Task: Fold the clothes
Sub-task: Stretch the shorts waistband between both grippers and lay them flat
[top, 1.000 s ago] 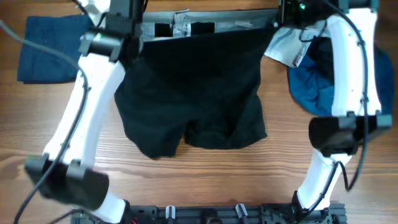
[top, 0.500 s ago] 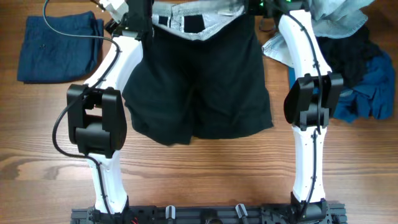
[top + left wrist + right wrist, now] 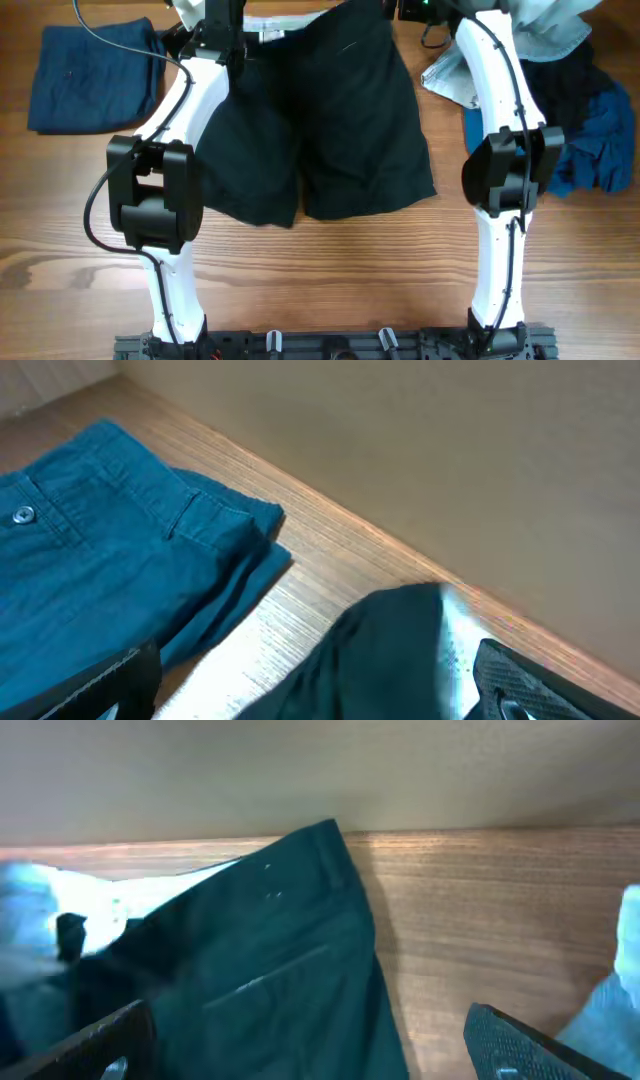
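The black shorts (image 3: pixel 320 120) lie spread flat in the middle of the table, waistband at the far edge, legs toward me. My left gripper (image 3: pixel 222 14) hovers over the waistband's left corner, jaws wide apart, the black cloth (image 3: pixel 390 655) loose between its fingers (image 3: pixel 520 682). Over the right corner my right gripper (image 3: pixel 410 8) is open too, the shorts (image 3: pixel 270 970) lying free under it. A folded dark blue garment (image 3: pixel 90 75) rests at the far left, and in the left wrist view this folded garment (image 3: pixel 100 550) lies beside the shorts.
A heap of clothes sits at the far right: pale-blue denim (image 3: pixel 545 30), a black piece (image 3: pixel 555 85) and a royal-blue piece (image 3: pixel 590 145). Pale fabric (image 3: pixel 630 955) shows at the right wrist view's edge. A black rail (image 3: pixel 330 345) runs along the near table edge.
Both grippers went from shut to open and let go of the waistband. The arms carried it to the far edge, and the shorts now lie flat.
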Controlling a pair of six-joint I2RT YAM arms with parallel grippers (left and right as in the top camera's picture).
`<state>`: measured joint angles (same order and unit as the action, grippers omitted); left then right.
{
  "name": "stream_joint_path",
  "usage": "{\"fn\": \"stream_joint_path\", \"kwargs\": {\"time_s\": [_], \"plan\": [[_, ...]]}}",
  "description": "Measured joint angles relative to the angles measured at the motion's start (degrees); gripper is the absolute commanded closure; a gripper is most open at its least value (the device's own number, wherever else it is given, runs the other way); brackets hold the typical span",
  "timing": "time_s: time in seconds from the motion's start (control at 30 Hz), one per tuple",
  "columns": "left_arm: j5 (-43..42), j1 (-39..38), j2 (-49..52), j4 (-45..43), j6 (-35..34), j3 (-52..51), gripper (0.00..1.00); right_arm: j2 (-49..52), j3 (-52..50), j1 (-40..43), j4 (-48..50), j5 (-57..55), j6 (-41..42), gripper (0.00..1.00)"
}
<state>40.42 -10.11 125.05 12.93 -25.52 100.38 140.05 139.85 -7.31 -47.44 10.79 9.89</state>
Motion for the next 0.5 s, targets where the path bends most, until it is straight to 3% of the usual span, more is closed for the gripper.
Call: {"fn": "stream_joint_path", "kwargs": {"time_s": [0.2,0.4,0.5], "plan": [[-3.0,0.0,0.0,3.3,0.3,0.1,0.0,-0.5,0.0,0.0,-4.3,1.0,-0.1,0.0],[-12.8,0.0,-0.6,21.1,0.8,0.5,0.0,-0.5,0.0,0.0,-16.6,3.6,0.0,0.0],[-23.0,0.0,-3.1,31.0,0.8,0.5,0.0,-0.5,0.0,0.0,-24.9,5.5,0.2,0.0]]}}
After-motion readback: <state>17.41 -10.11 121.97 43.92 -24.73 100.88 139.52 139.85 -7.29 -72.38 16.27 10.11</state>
